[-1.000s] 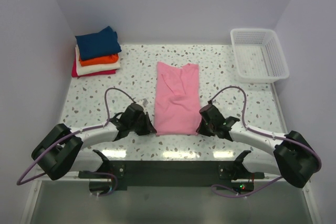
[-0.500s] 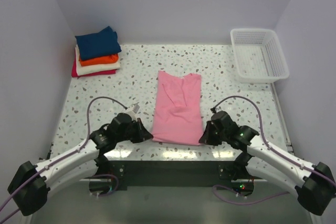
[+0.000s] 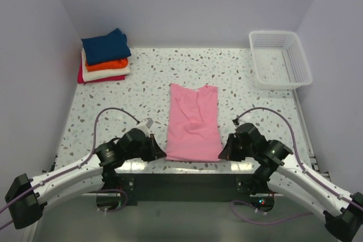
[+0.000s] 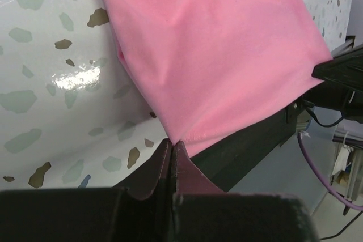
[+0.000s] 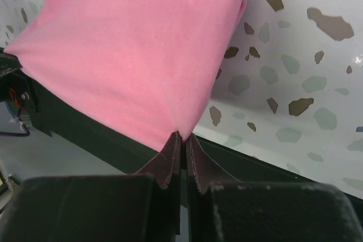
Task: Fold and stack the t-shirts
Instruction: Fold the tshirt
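Both low, inward: left pincer (image 3: 161,152), right pincer (image 3: 223,154) tight on pink t-shirt (image 3: 194,122).

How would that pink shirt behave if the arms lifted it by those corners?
Probably floppy: the pink t-shirt puckers where the left gripper and right gripper pinch its near corners, so the middle would likely sag. It looks thin, so probably light. Lying flat, it should not roll.

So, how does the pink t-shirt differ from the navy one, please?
The pink t-shirt lies alone, a long strip at the near table edge; the navy t-shirt is a compact fold topping the far-left stack. The left gripper and right gripper pinch the pink one's near corners; the navy one is untouched. Both are plain cloth.
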Controlling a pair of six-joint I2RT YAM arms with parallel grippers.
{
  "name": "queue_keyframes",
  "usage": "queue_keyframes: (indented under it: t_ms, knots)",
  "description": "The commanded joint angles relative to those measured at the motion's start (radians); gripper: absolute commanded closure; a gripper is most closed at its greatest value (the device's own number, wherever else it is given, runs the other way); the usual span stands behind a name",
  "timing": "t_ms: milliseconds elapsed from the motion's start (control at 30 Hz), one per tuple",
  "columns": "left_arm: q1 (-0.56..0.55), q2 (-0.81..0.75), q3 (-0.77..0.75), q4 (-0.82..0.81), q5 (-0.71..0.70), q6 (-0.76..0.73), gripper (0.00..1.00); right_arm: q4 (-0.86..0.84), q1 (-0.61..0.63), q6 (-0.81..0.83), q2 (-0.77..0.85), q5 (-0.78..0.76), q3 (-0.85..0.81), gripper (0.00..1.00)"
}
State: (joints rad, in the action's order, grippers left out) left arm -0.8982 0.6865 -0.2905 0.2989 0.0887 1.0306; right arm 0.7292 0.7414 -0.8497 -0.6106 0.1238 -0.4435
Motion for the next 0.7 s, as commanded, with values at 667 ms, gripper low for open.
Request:
queue_keyframes:
  t_ms: [667]
  knots:
    - [0.275,0.537,-0.683,0.049,0.078,-0.297,1.0,0.021,-0.149,0.207,-0.556,-0.246,-0.674,1.0]
